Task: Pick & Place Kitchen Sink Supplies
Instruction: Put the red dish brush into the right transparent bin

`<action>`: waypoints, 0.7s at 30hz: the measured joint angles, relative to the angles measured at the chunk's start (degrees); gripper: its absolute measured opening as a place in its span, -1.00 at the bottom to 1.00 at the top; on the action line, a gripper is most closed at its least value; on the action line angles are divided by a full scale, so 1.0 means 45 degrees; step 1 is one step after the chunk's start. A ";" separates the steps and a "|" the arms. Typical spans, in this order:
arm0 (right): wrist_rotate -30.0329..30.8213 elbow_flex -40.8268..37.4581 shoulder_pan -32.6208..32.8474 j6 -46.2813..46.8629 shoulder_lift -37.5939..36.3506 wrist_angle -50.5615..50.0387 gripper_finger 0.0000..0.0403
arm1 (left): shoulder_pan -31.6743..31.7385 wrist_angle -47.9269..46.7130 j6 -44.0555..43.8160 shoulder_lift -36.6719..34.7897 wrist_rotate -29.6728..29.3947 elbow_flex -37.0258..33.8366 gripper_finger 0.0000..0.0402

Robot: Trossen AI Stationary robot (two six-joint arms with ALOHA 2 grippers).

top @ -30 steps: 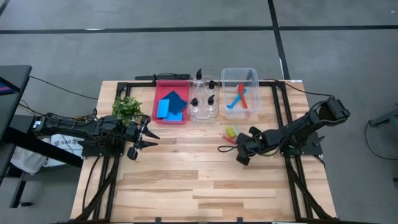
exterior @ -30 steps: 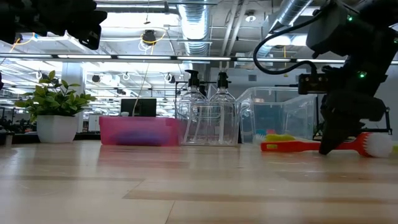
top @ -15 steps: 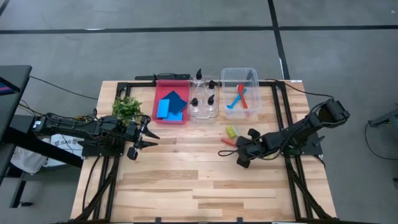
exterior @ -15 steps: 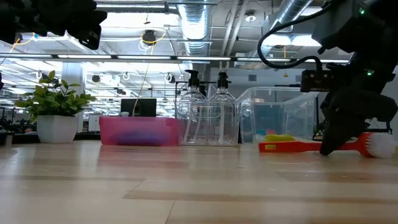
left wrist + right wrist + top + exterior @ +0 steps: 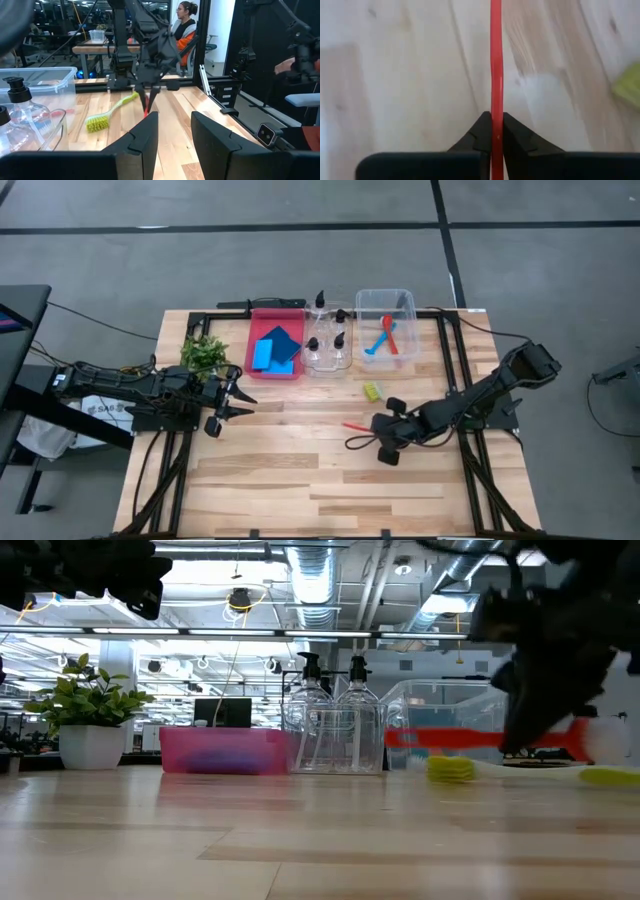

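Note:
My right gripper (image 5: 374, 429) hangs over the table's middle right, shut on a thin red brush (image 5: 450, 738). The brush's white bristle head (image 5: 603, 736) shows at the low view's right. A yellow-green brush (image 5: 372, 391) lies flat on the table just beyond it, toward the far edge, and shows again as the yellow-green brush (image 5: 107, 115) in the left wrist view. My left gripper (image 5: 244, 402) waits open at the table's left, near the plant. The bottles, the sponges and two more brushes sit in the bins. My right gripper pinches the red brush's handle (image 5: 496, 120) between its two fingers, nearer the bristle end than the free tip (image 5: 346, 425). The fingers slant down from the table's right. The handle runs on ahead toward the table's left. The brush is lifted clear and about level.
Along the far edge stand a red bin (image 5: 258, 358) with two blue sponges, a clear bin (image 5: 328, 364) with pump bottles and a clear bin (image 5: 402, 300) with a blue and a red brush. A potted plant (image 5: 204, 352) stands at far left. Bare wood lies toward the near edge.
My right gripper has moved toward the table's near edge and a little left, rising as it went. The red brush, which lay on the table beside the yellow-green one, is now lifted clear. The yellow-green brush has stayed where it was.

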 joint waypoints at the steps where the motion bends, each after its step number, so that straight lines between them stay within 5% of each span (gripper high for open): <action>1: 0.0027 0.0188 0.0040 -0.0172 0.0000 -0.0028 -0.89 | 0.0002 0.0000 -0.0001 -0.0001 -0.0002 0.0000 -0.41; 21: 0.0846 0.5058 0.0007 -0.4224 -0.0015 -0.2441 -0.96 | -0.0001 0.0000 -0.0001 0.0001 -0.0003 0.0000 -0.41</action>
